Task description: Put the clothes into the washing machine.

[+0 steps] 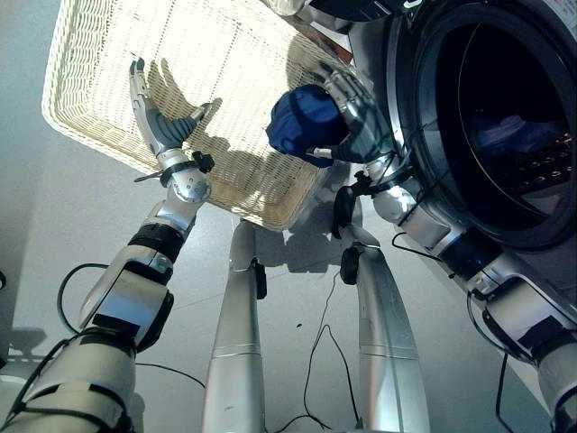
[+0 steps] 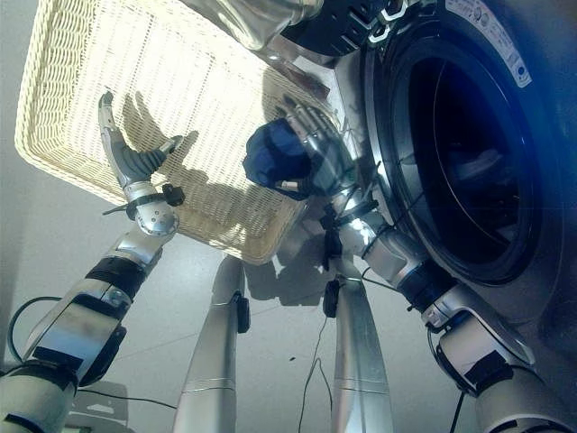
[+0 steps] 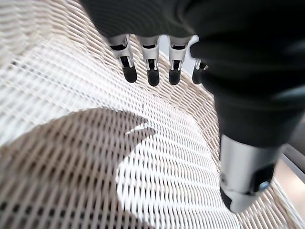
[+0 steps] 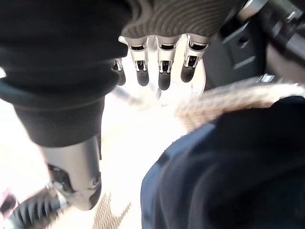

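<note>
Overhead, the left hand (image 1: 160, 126) hovers with fingers spread and empty above the pale woven wicker basket (image 1: 99, 63), while the right hand (image 1: 347, 117) is open beside a bunched dark blue garment (image 1: 305, 117) at the basket's right rim, just beside the washing machine (image 1: 505, 117) with its round dark drum opening. Closer, the left wrist view shows straight fingers (image 3: 150, 71) over the weave; the right wrist view shows blue cloth (image 4: 228, 167) near the palm.

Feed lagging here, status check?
Right robot hand open beside blue garment at basket edge. Left robot hand open over basket. Washer drum open, path clear.
</note>
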Motion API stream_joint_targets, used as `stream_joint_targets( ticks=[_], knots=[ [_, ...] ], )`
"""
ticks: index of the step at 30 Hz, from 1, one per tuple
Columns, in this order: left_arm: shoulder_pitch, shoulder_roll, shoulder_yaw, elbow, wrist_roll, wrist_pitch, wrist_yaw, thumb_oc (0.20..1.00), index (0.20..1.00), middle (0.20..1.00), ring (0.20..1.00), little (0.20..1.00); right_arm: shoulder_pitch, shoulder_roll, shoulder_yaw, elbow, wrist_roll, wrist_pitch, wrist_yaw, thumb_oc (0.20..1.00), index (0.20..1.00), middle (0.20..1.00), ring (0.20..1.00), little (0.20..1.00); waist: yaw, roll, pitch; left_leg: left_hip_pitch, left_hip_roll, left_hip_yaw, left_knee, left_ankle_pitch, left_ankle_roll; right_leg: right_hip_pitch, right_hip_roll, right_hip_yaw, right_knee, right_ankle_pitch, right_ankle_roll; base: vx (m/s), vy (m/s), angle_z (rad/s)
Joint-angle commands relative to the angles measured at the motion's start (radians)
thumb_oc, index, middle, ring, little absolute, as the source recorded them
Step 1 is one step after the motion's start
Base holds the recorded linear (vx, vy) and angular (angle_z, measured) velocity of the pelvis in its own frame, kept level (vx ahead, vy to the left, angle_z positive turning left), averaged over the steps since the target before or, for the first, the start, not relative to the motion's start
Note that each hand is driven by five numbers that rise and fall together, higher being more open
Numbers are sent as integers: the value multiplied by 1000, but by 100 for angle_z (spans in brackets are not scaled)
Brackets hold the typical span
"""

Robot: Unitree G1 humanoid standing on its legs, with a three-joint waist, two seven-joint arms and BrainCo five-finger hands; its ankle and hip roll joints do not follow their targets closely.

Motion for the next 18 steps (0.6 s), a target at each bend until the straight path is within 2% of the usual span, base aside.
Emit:
stream_joint_targets(
  ticks=[1,3,4,5,8,11,13,18],
  knots=[
    [-71,-24,64,76,-29,-42,-10,1000,1000,1000,1000,1000,-46,29,65,28,23,81,31,1000,1000,1000,1000,1000,-5,26,-17,-3,-76,58,162,-147,32,132,58,-65,-300,176,93,0,0,0],
    [-94,-26,53,106,-40,-48,-27,1000,1000,1000,1000,1000,-88,50,103,94,50,139,57,1000,1000,1000,1000,1000,3,29,-17,-1,-78,56,161,-143,31,135,56,-69,-300,178,91,0,0,0],
    [-94,-26,53,106,-40,-48,-27,1000,1000,1000,1000,1000,-88,50,103,94,50,139,57,1000,1000,1000,1000,1000,3,29,-17,-1,-78,56,161,-143,31,135,56,-69,-300,178,91,0,0,0],
    [-112,-31,41,126,-40,-53,-37,1000,1000,1000,1000,1000,-118,69,131,161,64,180,72,1000,1000,1000,1000,1000,9,32,-17,-1,-79,55,161,-141,31,135,54,-73,-299,180,90,0,0,0],
    [-143,-43,23,155,-38,-66,-55,1000,1000,1000,1000,1000,-165,108,156,280,67,226,85,1000,1000,1000,1000,1000,21,40,-17,-1,-82,53,158,-136,33,135,54,-77,-301,185,87,18,-12,5],
    [-163,-50,9,168,-36,-77,-66,1000,1000,1000,1000,1000,-197,134,169,369,59,270,107,1000,1000,1000,1000,1000,31,47,-17,-1,-85,52,155,-132,35,136,53,-80,-301,188,88,16,-6,5],
    [-174,-62,-1,168,-27,-79,-63,1000,1000,1000,1000,1000,-219,153,177,429,52,333,127,1000,1000,1000,1000,1000,38,53,-17,-3,-88,52,157,-130,37,133,53,-83,-298,191,87,0,0,0],
    [-185,-78,-11,164,-25,-84,-56,1000,1000,1000,1000,1000,-246,174,180,529,33,419,156,1000,1000,1000,1000,1000,47,61,-17,-6,-92,51,158,-125,41,129,51,-88,-294,199,87,10,-2,1]
  ],
)
